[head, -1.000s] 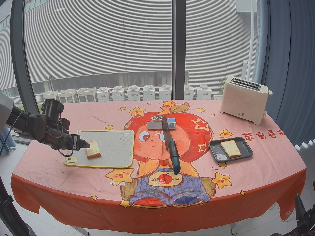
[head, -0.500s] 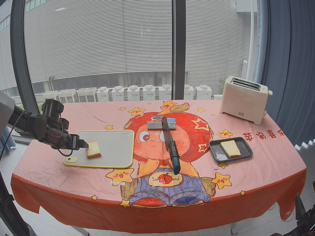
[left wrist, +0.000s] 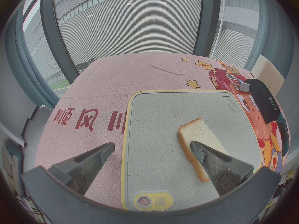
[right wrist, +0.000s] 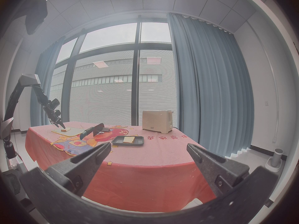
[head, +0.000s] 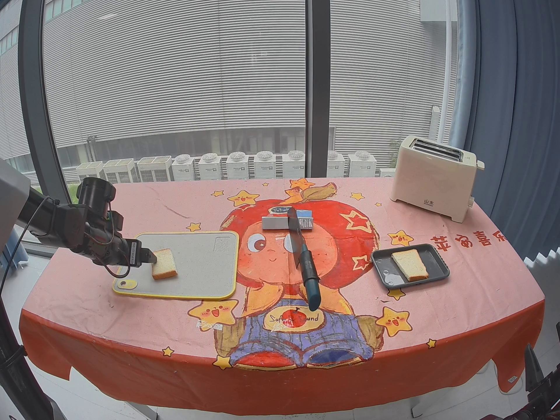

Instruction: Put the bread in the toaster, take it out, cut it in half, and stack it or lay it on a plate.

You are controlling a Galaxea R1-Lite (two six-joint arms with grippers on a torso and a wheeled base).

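A half slice of bread (head: 164,263) lies on the grey, yellow-rimmed cutting board (head: 198,258) at the table's left. My left gripper (head: 149,257) hovers open at the board's left end. In the left wrist view this gripper (left wrist: 152,148) straddles the board's edge (left wrist: 146,115), one fingertip (left wrist: 199,151) over the near side of the bread (left wrist: 194,134). Another half slice (head: 409,263) rests in the dark tray (head: 438,274) at the right. The cream toaster (head: 434,176) stands at the back right. My right gripper (right wrist: 148,147) is open, off the table's near right side.
A dark cleaver with a blue handle (head: 304,258) lies mid-table, its blade propped on a small grey holder (head: 274,223). The table's front edge drops off under an orange cloth (head: 280,374). A window and a blue curtain (head: 513,88) stand behind.
My left gripper has hardly moved and is still at the bread half's left edge. The bread half has stayed on the board. Nothing else has moved.
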